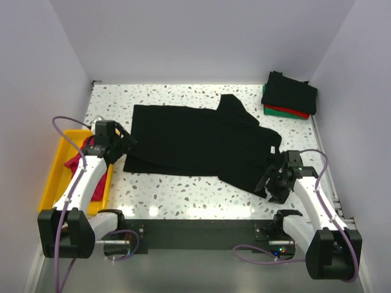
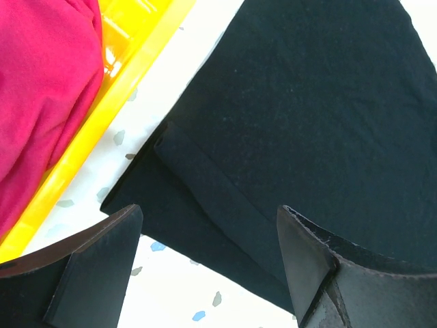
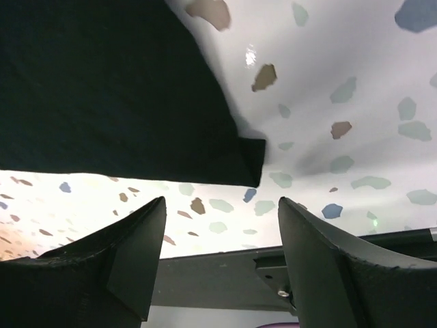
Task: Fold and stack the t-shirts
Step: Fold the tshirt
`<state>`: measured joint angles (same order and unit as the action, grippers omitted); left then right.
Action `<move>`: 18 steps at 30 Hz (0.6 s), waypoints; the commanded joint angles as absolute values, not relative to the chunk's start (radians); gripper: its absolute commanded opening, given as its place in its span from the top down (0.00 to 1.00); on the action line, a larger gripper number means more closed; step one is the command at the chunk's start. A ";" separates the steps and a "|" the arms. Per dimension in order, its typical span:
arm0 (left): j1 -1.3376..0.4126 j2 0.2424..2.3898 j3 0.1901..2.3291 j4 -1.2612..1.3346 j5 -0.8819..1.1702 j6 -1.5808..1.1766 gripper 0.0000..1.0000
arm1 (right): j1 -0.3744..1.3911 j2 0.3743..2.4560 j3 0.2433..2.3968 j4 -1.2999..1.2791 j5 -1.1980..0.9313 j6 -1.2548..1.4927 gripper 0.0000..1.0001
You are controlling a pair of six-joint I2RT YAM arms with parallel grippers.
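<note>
I see the yellow tray (image 1: 51,177) at nine o'clock holding a magenta t-shirt (image 2: 41,89), the black t-shirt (image 1: 195,143) spread across the desk (image 1: 183,190), and my left end effector (image 1: 126,144) and right end effector (image 1: 272,185) both wide open, empty.

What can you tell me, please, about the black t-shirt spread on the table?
The black t-shirt is plain, soft, matte cloth, spread nearly flat across the speckled table, one sleeve pointing to the far side. Its near left edge is doubled over. The open left claw and open right claw hover at its near corners; neither grips it.
</note>
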<state>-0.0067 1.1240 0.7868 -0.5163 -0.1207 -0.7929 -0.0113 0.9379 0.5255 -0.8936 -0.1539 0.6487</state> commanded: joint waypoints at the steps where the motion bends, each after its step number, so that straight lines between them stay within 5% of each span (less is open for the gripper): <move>1: 0.000 1.121 0.773 -0.483 -0.107 -0.790 0.16 | -0.008 0.953 0.497 -0.904 -0.196 0.678 0.32; 18: 0.000 1.140 0.805 -0.489 -0.101 -0.787 0.16 | -0.008 1.082 0.465 -0.488 -0.207 0.693 0.75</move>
<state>-0.0067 1.1351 0.7776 -0.5102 -0.1066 -0.7929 -0.0109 1.0805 0.4648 -0.7071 -0.2092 0.6868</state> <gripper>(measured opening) 0.844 0.286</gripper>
